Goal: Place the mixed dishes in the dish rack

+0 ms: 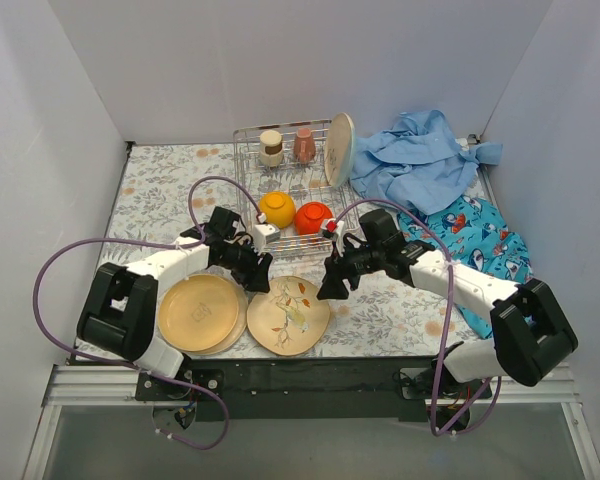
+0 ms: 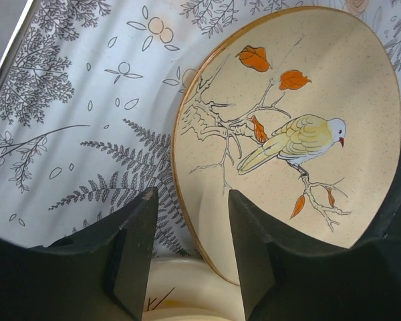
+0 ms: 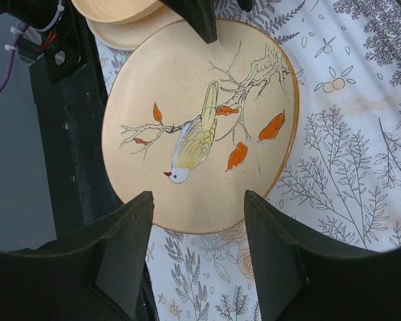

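Observation:
A cream plate painted with a bird lies on the patterned table cover near the front edge. One side of it leans on two stacked yellow-tan plates. My left gripper is open, its jaws standing either side of the bird plate's rim without gripping it. My right gripper is open just above the plate's opposite edge. The wire dish rack holds two cups, an upright plate, an orange bowl and a red bowl.
A crumpled blue cloth and a fish-patterned cloth lie at the back right. A black rail runs along the table's near edge, close to the plates. White walls close in the left, right and back.

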